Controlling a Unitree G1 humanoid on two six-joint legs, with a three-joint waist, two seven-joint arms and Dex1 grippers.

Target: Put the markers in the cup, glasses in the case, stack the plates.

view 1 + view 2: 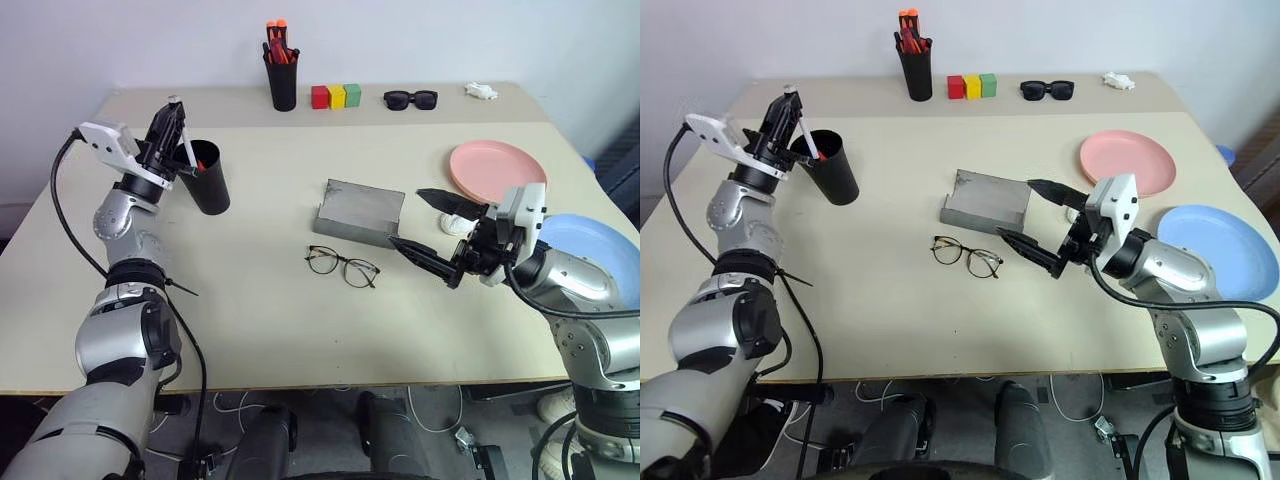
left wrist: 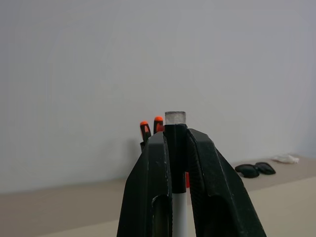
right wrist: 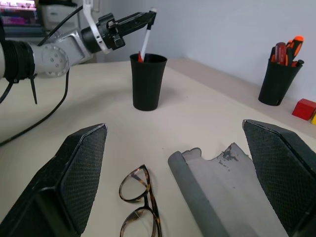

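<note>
Beige worktop (image 1: pixel 260 330) first: pink plate (image 1: pixel 497 168) and blue plate (image 1: pixel 598 250) lie apart, unstacked. The grey case (image 1: pixel 360 212) gapes for the glasses (image 1: pixel 343 265) just beside it. Right hand (image 1: pixel 428 227) hovers spread wide, empty, near both. Left hand (image 1: pixel 176 125) pinches the white marker (image 1: pixel 811 143) over the black cup (image 1: pixel 204 177), seemingly a red one already inside.

The two head views are looking down over the table (image 1: pixel 300 330). The left wrist camera is facing the wall (image 2: pixel 148 59) closely; both wrist cameras are seeing the pen pot (image 3: pixel 279 81).
</note>
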